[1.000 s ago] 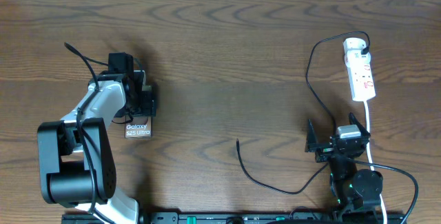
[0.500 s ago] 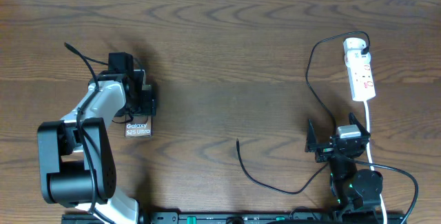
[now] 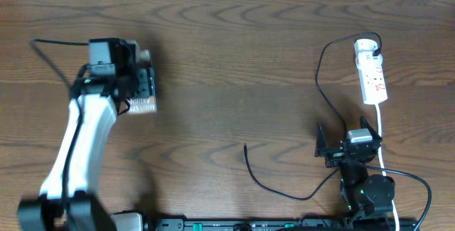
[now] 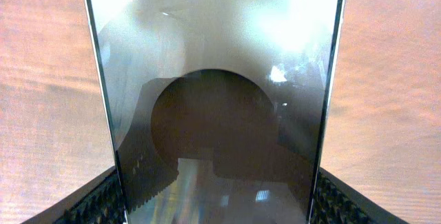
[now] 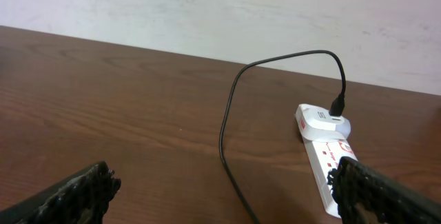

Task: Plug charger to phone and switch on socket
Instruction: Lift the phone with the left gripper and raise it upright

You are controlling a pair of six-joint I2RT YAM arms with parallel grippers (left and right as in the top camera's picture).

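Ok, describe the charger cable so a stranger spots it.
On the table, far right, lies a white power strip. The charger cable loops from its far end to mid-table. It is thin and black; the strip's cord is white.

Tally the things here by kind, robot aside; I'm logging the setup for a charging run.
phone: 1
charger cable: 1
power strip: 1
Total: 3
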